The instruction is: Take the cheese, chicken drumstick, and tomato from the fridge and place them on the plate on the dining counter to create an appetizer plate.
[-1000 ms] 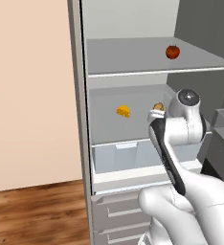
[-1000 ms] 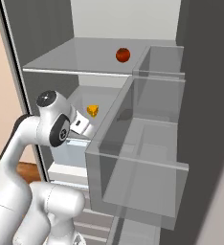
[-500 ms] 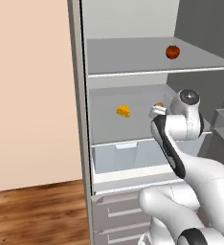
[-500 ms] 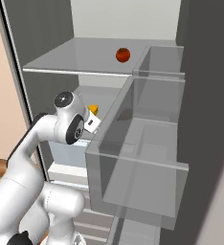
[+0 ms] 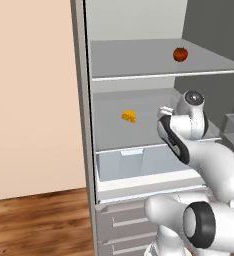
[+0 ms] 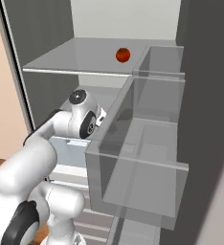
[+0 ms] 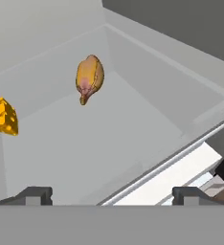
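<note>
The fridge (image 5: 82,125) stands open. A red tomato (image 5: 180,54) (image 6: 123,54) sits on its upper shelf. On the middle shelf lie the yellow-orange cheese (image 5: 129,116) (image 7: 2,116) and, to its right, the brown-and-tan chicken drumstick (image 7: 89,78). My gripper (image 7: 112,195) reaches in over the front edge of that shelf, open, with nothing between its fingertips. The drumstick is ahead of it and a little left of centre, well apart from the tips. In the left base view my wrist (image 5: 189,120) covers the drumstick.
A translucent pale drawer (image 5: 134,162) sits under the middle shelf, with grey drawers (image 5: 124,220) below. Translucent door bins (image 6: 142,158) stand close on the right of my arm. A beige wall (image 5: 34,100) lies left of the fridge, above wood floor (image 5: 39,225).
My arm has pushed forward and to the right into the middle shelf space, and my wrist now covers the drumstick in the left base view. The jaws stay open.
</note>
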Available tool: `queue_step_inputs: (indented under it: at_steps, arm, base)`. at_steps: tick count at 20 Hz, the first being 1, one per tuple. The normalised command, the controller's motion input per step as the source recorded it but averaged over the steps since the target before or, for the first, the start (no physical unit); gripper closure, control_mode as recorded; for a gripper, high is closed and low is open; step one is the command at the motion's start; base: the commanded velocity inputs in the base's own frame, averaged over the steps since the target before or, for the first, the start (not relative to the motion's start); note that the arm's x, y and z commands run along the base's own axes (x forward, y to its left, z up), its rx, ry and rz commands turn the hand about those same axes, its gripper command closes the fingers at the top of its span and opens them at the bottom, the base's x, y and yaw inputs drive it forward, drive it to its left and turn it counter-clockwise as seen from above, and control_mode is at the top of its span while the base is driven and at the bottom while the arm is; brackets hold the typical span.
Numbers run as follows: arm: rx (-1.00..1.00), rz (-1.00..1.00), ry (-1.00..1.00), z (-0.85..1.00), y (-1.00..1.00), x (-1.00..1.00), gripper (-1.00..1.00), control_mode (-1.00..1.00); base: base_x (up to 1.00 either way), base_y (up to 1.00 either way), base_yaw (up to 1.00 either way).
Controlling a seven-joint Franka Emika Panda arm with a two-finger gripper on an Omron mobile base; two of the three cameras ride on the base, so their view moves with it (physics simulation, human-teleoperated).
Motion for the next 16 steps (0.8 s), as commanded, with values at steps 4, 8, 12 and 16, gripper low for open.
queue_step_inputs:
  at_steps: [4,8,12,16]
  arm:
    - [0.0,-0.01,0.0,-0.07,-0.08,0.49,-1.0,-1.0]
    - [0.0,0.0,0.0,-0.12,-0.14,0.49,-1.0,-1.0]
    - [0.0,0.0,0.0,-0.18,-0.17,0.49,-1.0,-1.0]
    - [0.0,0.0,0.0,-0.22,-0.09,0.35,-1.0,-1.0]
  base:
    - [0.0,0.0,0.0]
    - [0.0,0.0,0.0]
    - [0.0,0.0,0.0]
    - [0.0,0.0,0.0]
